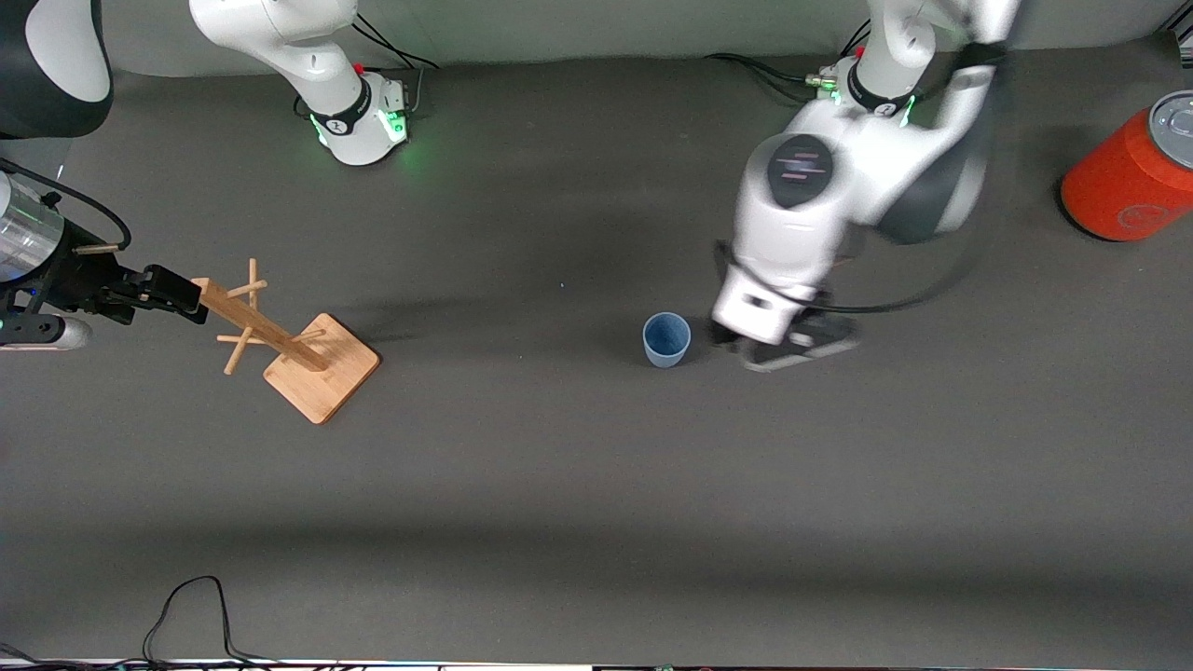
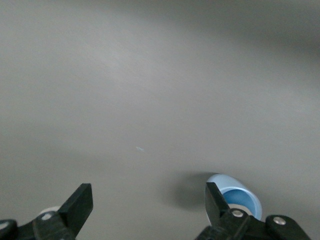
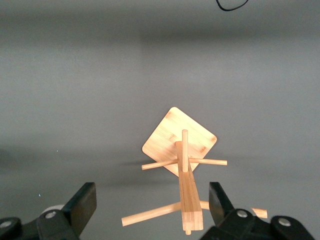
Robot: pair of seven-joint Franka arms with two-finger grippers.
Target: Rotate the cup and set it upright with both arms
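Note:
The light-blue cup (image 1: 666,339) stands upright on the dark table, mouth up, near the middle. My left gripper (image 1: 788,352) is high over the table just beside the cup, toward the left arm's end, and looks blurred. In the left wrist view the left gripper (image 2: 147,202) is open and empty. The cup (image 2: 242,194) sits outside the jaws, partly hidden by one finger (image 2: 216,201). My right gripper (image 1: 177,296) is open at the top of the wooden peg rack (image 1: 280,340). The rack's post (image 3: 189,200) shows between the right gripper's (image 3: 152,205) fingers.
An orange-red can (image 1: 1132,172) with a grey top lies at the left arm's end of the table. A black cable (image 1: 191,610) loops at the table's edge nearest the front camera. Both arm bases stand along the top of the front view.

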